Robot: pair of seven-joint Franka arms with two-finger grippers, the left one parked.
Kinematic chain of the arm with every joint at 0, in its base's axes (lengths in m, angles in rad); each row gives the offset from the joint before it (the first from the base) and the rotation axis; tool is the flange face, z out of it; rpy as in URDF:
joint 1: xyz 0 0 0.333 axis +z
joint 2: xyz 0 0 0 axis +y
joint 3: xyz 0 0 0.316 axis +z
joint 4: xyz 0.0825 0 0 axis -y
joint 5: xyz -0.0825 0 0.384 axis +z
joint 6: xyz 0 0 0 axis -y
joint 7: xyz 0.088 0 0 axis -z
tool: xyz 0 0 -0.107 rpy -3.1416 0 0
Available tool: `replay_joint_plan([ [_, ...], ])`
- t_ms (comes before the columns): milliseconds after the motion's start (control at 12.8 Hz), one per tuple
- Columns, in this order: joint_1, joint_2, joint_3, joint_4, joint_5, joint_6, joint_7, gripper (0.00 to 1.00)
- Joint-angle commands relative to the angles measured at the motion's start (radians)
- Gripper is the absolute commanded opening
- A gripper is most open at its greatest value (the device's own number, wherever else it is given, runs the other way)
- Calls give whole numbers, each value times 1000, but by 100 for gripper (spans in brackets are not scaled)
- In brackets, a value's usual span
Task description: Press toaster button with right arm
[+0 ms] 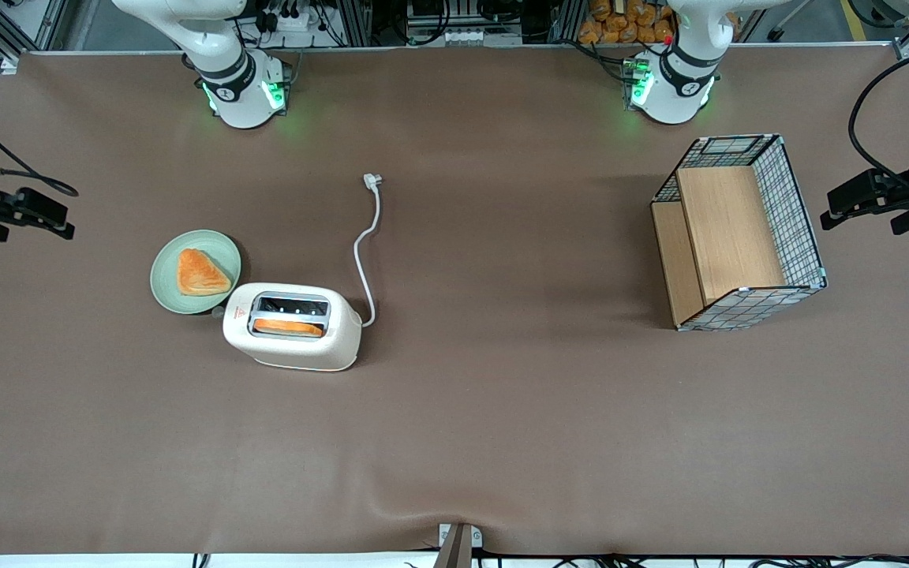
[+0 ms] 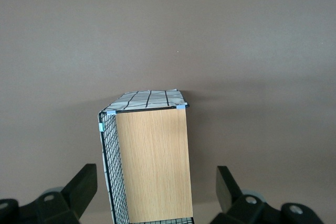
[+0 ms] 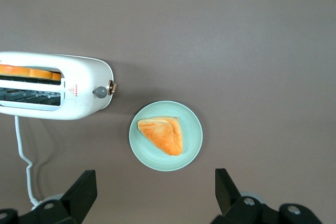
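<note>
The brown table (image 1: 502, 410) carries the toaster (image 1: 293, 326), a green plate (image 1: 167, 278) and a wire basket (image 1: 806, 229).

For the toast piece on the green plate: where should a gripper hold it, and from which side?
From above, across the narrower pointed end of the toast piece: it lies flat on the green plate, edges exposed. The gripper hangs open, high above the table.

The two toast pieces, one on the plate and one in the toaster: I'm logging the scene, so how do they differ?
The toast on the green plate lies flat in the open, its whole triangular face showing; the toast in the toaster stands on edge in the slot nearer the front camera, only its top edge showing. The plate sits beside the toaster's button end. Both are orange-brown. The right gripper hovers open above, touching neither.
</note>
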Motion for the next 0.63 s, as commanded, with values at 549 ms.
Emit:
replay_joint_plan([
  [549,7,8,-2,151,21,-201,145,100],
])
